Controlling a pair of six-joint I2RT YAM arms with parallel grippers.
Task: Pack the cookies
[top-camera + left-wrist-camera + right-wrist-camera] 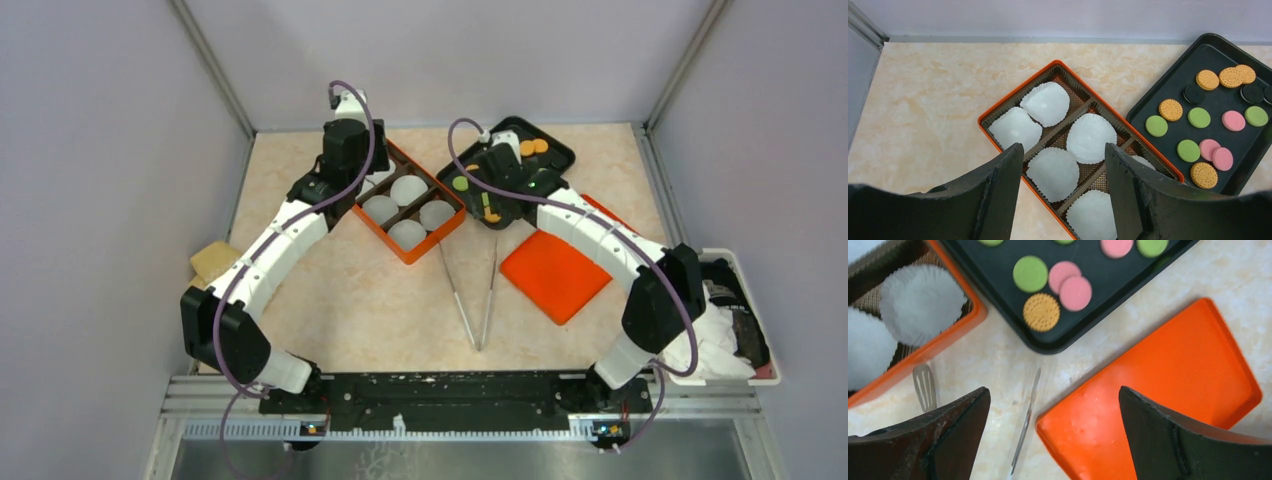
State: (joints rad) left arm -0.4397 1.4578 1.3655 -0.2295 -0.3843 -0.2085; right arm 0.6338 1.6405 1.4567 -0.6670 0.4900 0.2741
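The cookies (1199, 117) are small orange, green, pink and dark discs lying loose on a black tray (1173, 75); some also show in the right wrist view (1041, 311) on the tray's near corner (993, 270). An orange box (1018, 91) holds several white paper cups (1045, 102) in its compartments. My left gripper (1063, 150) hovers open above the box's far left side (378, 180), with nothing between its fingers. My right gripper (1053, 392) is open and empty over the gap between the tray and an orange lid (1168, 375), near the tray's front edge (492, 212).
Metal tongs (475, 290) lie on the table in front of the box, their tips under the right gripper (1030, 410). The orange lid (555, 272) lies at the right. A white bin of cloths (730, 320) stands at the far right, and a yellow block (213, 262) at the left edge.
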